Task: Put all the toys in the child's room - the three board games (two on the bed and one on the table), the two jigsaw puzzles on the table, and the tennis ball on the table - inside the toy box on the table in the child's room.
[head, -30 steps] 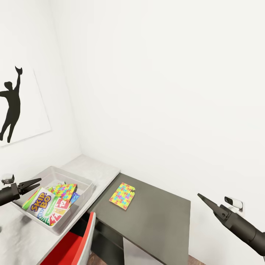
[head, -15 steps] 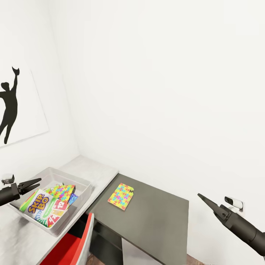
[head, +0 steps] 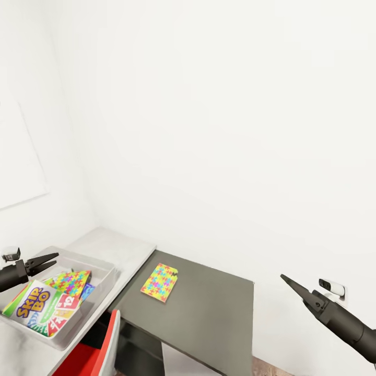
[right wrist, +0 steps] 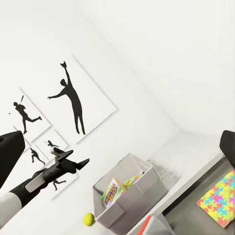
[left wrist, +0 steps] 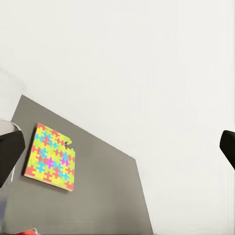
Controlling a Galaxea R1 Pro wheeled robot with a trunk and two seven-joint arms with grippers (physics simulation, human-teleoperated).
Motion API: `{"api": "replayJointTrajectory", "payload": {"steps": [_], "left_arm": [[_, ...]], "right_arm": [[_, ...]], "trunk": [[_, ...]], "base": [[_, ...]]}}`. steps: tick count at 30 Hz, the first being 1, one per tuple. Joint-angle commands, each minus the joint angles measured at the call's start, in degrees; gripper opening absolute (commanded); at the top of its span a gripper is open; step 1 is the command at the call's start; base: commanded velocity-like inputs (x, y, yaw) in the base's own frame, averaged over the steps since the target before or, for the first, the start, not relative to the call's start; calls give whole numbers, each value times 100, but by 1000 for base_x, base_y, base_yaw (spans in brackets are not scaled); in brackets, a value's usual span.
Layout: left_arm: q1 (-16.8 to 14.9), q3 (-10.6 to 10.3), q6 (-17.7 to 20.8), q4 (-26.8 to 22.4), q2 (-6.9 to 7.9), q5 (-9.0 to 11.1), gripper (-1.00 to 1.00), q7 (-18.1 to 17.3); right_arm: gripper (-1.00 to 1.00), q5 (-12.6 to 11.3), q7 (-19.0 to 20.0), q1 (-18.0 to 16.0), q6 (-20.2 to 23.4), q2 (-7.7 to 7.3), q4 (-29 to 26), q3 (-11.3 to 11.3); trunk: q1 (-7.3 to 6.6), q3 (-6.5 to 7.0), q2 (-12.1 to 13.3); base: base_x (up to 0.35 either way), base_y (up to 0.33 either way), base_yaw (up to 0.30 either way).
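Observation:
The grey toy box stands on the pale table at the lower left. In it lie the SKIP-BO board game, a jigsaw puzzle and a blue box edge. Another jigsaw puzzle lies flat on the dark cabinet top; the left wrist view shows it too. The tennis ball rests on the table beside the toy box. My left gripper hovers open in mid-air, in front of the box's far-left edge in the head view. My right gripper is open in mid-air, right of the cabinet. Both are empty.
A red chair sits tucked under the table's front edge. White walls close the corner behind table and cabinet. Silhouette posters hang on the left wall. A strip of wood floor shows right of the cabinet.
The whole head view has swung to the right, so the box, puzzle and wall poster sit further left in the picture. Both arms keep their pose.

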Motion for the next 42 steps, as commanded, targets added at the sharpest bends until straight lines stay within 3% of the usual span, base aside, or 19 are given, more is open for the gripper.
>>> {"api": "replayJointTrajectory", "payload": {"steps": [1,29,42], "left_arm": [[0,3,58,2,1,11,100,-13],[0,3,58,1,1,13,100,-8],[0,3,51,-3,-12,15,100,-4]], "right_arm": [[100,-13,11,-3,50,0,2,-2],[100,-16,5,0,51,0,2,-2],[100,-13,1,1,50,0,2,2]], "trunk": [[2,5,-4],[2,200,-4],[2,247,-4]], "base": [[0,0,-196],[1,0,-197],[132,0,-102]]}}
